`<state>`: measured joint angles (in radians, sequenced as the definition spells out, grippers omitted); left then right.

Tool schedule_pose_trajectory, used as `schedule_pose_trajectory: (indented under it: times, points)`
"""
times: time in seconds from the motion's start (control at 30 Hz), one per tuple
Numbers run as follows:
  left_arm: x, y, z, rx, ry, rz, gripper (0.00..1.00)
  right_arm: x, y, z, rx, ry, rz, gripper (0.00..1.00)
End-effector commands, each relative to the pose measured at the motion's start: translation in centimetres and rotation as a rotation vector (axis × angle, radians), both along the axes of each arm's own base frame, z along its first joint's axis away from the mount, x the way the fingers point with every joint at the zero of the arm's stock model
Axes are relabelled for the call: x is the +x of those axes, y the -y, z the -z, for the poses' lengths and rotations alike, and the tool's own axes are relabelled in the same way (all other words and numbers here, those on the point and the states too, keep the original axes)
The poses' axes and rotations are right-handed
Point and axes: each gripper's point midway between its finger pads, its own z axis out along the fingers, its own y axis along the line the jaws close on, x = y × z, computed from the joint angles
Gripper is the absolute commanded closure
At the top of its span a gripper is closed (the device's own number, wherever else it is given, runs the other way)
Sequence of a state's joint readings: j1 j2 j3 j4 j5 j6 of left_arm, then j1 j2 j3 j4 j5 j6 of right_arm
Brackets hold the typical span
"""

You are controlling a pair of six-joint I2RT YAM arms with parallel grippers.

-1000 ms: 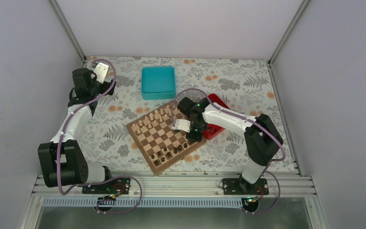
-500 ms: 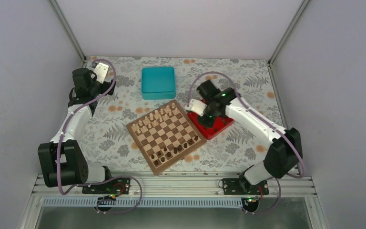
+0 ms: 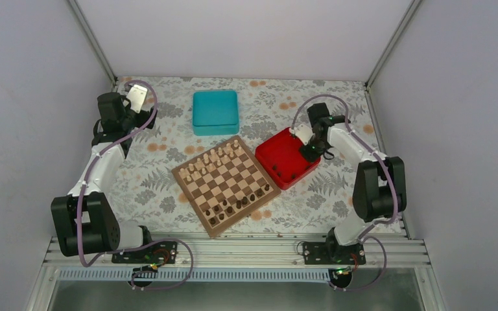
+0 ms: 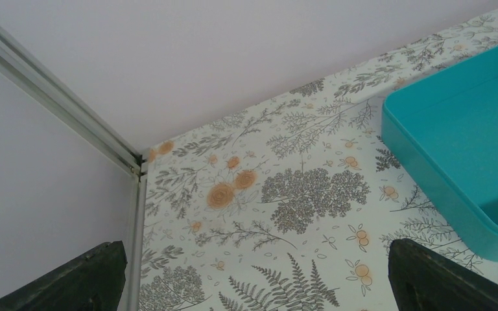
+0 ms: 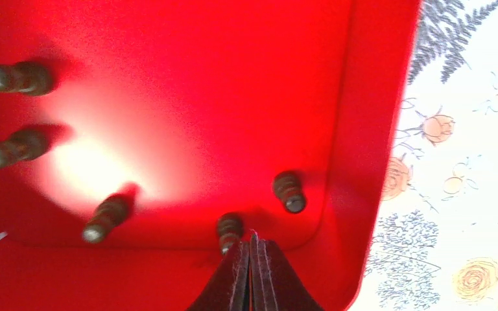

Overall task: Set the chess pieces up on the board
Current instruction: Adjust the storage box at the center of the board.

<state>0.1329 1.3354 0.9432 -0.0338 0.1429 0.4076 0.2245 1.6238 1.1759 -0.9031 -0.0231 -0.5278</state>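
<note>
While pale beige pieces [image 3: 211, 159] line the far-left side of the square checkered wooden chessboard [image 3: 225, 183], the overhead view shows only several tiny dark brown wooden chess pieces [image 3: 243, 201] along its near-right edge, and the right gripper [image 3: 310, 150] hangs over the red square tray [image 3: 282, 155].

Left wrist: the left gripper [image 4: 253, 272] is spread apart and empty, near the teal square box [image 4: 454, 129].

Right wrist: the fingers [image 5: 233, 285] are pressed together with nothing visible between them. 5 dark pieces lie in the tray, so I judge roughly a third of the dark side is left to place.

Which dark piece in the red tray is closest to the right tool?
The piece directly beside the right tool, at its closed tips; the other four in the red tray lie farther off.
</note>
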Motion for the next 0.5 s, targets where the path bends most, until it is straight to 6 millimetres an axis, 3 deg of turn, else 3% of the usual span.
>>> schedule_pose_trajectory:
  times: [0.0,0.3,0.47]
  points:
    - [-0.3,0.0,-1.2,-0.005,0.039,0.005,0.00,2.8,0.9,-0.8,0.003,0.073,0.053,0.96]
    - [-0.2,0.1,-0.8,-0.010,0.032,0.013,0.00,0.0,4.1,-0.8,-0.035,0.022,0.106,0.96]
    - [-0.1,0.1,-0.8,-0.010,0.030,0.016,0.00,-2.0,4.9,-0.3,-0.042,-0.010,0.124,0.96]
